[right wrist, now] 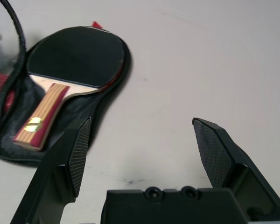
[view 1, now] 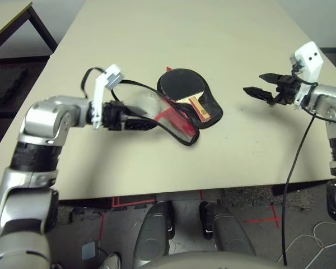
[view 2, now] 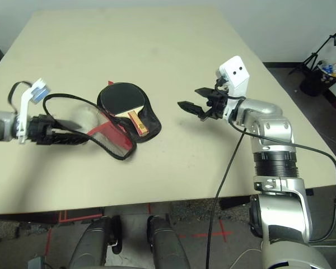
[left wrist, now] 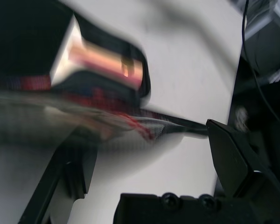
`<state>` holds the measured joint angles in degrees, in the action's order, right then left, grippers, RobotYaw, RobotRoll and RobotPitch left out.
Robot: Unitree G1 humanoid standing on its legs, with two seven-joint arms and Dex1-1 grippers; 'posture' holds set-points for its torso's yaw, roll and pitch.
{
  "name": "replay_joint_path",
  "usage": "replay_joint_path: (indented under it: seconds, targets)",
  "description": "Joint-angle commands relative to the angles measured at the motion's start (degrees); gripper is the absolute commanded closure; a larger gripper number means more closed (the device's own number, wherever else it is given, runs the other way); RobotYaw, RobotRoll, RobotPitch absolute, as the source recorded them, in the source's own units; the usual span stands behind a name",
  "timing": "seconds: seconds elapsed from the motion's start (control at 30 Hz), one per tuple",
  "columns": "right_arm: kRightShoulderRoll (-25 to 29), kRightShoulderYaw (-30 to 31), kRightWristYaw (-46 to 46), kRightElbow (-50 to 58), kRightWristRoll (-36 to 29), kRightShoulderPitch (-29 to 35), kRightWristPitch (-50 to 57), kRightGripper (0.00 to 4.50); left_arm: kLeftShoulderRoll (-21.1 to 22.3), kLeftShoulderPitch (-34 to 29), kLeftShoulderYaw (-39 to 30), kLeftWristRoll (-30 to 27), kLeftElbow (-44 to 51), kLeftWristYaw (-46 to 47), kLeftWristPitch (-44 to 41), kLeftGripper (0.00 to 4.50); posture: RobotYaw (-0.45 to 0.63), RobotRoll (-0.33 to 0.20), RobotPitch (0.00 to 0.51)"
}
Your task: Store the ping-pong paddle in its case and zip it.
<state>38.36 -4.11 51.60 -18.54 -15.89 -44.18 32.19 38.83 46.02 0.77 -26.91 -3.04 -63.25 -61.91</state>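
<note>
We have the ping-pong paddle [view 1: 182, 84] lying black face up in the opened case [view 1: 212, 108] on the pale table [view 2: 173, 61], its striped wooden handle [right wrist: 43, 114] resting on the dark lining and angled toward the robot's side of the table. The case's cover [view 1: 176, 120], see-through mesh with a red panel, is folded out to the left of the paddle, its black rim curving up and over toward our left gripper [view 1: 138, 120]. That gripper is just beside the cover, its two fingers spread apart; whether it touches the mesh we cannot tell. A small red tab [right wrist: 96, 25] sticks out past the rim beyond the blade (a bright little spot against the table). Our right gripper [view 1: 257, 85] hovers above the table to the right of the case, well apart from it, its two fingers wide open with nothing between them. A black cable [view 1: 297, 162] runs down from the right wrist past the table's near edge
</note>
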Motion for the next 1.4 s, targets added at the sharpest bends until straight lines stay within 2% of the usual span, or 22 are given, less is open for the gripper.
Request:
replay_joint_path:
  seconds: [0.03, 0.4, 0.6, 0.7, 0.93, 1.0, 1.17, 1.4]
  targets:
    - [-0.88, -1.39, -1.72, -0.64, -0.8, -0.86, 0.39, 0.01, -3.0, -0.23, 0.58, 3.4, -4.71, 5.61, 7.01, 0.0, 0.02, 0.0, 0.201]
    - [-2.41, -2.99, -6.45, -3.25, -0.14, -2.18, -1.32, 0.01, -13.33, -0.24, 1.92, 9.85, -20.27, 14.84, 23.03, 0.0, 0.01, 0.0, 0.207]
    - [-3.61, -3.92, -9.11, -5.32, -0.28, -3.15, -3.13, 0.01, -17.04, 1.61, 2.45, 11.12, -25.07, 16.62, 26.87, 0.0, 0.01, 0.0, 0.21]
    - [-4.01, -4.37, -9.89, -6.11, -0.07, -3.56, -4.05, 0.01, -18.9, 3.22, 1.62, 10.79, -26.06, 17.54, 27.84, 0.0, 0.01, 0.0, 0.211]
    - [-4.15, -5.49, -11.17, -8.19, -0.79, -4.81, -3.78, 0.01, -22.8, 8.82, -3.6, 4.77, -23.09, 17.75, 25.7, 0.0, 0.01, 0.0, 0.2]
    - [-4.46, -6.17, -11.65, -8.2, -1.97, -4.91, -0.67, 0.01, -22.79, 9.96, -4.14, 3.72, -21.62, 17.67, 24.76, 0.0, 0.01, 0.0, 0.195]
    - [-3.41, -7.21, -12.03, -5.26, -6.78, -4.36, 18.22, 0.01, -19.73, 12.6, -5.5, 1.18, -17.65, 16.86, 20.14, 0.0, 0.02, 0.0, 0.181]
    - [-2.82, -10.0, -13.84, -4.52, -13.94, -5.52, 48.47, 0.01, -10.74, 10.11, -4.12, 0.14, -11.86, 13.06, 13.79, 0.0, 0.03, 0.0, 0.169]
